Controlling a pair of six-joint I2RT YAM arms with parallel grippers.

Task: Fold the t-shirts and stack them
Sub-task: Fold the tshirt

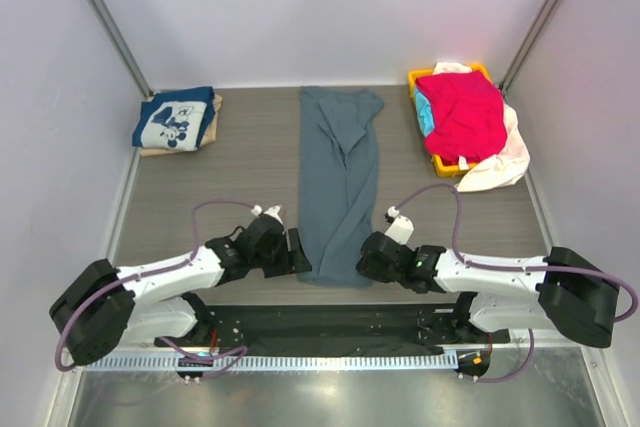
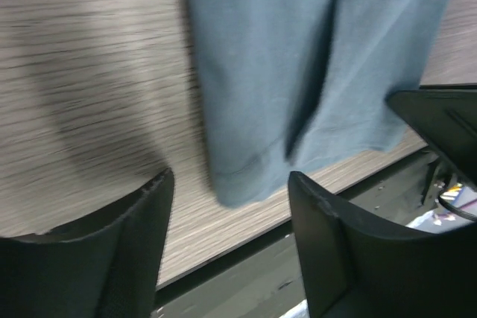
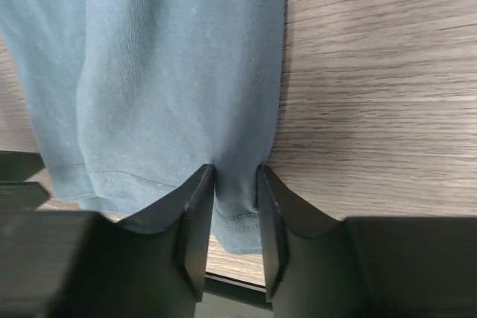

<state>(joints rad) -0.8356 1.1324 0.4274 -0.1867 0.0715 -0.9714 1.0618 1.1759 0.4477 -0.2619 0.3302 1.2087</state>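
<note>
Slate blue-grey t-shirt point(image 1: 340, 182) folded into a long, narrow strip on the wood-grain bench point(image 1: 240, 197)

The soft knit lies lengthwise mid-bench, its stitched hem point(image 3: 112, 180) nearest the arms. The left hand point(image 2: 231, 229) stands open, black fingers either side of the hem's corner. The right hand point(image 3: 235, 206) pinches a fold of the hem.
</note>
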